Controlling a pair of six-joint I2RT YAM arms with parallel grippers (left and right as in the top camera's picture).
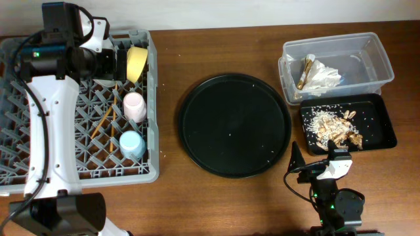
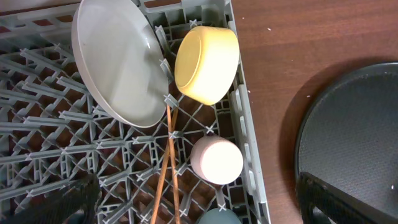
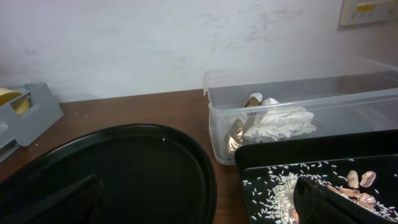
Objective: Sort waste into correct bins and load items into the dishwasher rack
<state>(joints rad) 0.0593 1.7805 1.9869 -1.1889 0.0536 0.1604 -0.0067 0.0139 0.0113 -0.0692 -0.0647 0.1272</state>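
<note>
Sorting looks finished — pale grey plate (image 2: pixel 115 62), yellow bowl (image 2: pixel 207 56), pink cup (image 2: pixel 216 160), light-blue cup (image 1: pixel 132 144) and wooden chopsticks (image 2: pixel 166 171) sit in the grey pegged rack (image 1: pixel 152 98) at the worktop's left edge, white napkin (image 1: pixel 323 73) and gold foil wrapper (image 1: pixel 306 71) in the clear plastic tub (image 1: pixel 375 58), beige scraps (image 1: pixel 336 128) in the flat black tray (image 1: pixel 384 128) — both arms' jaws wide open, empty.

Brown wood-grain tabletop (image 1: pixel 216 46), smooth, low sheen. Grey dishwasher rack (image 1: pixel 152 98), moulded plastic, matt. Pale grey plate (image 2: pixel 115 68), smooth, satin; ceramic or plastic, can't tell. The yellow bowl (image 2: pixel 208 62), pink cup (image 2: pixel 216 160) and light-blue cup (image 1: pixel 132 144) are smooth, soft sheen. Bare-wood chopsticks (image 2: pixel 165 174), matt. Black round tray (image 1: pixel 235 124), smooth, faint gloss, pale specks. Clear plastic tub (image 1: pixel 380 59), glossy, a bit hazy. White napkin (image 1: pixel 323 73), crumpled paper. Gold wrapper (image 1: pixel 306 71), shiny foil. Black flat tray (image 1: pixel 387 128), smooth. Beige food scraps (image 1: pixel 338 131), rough, crumbly, white grains around.
</note>
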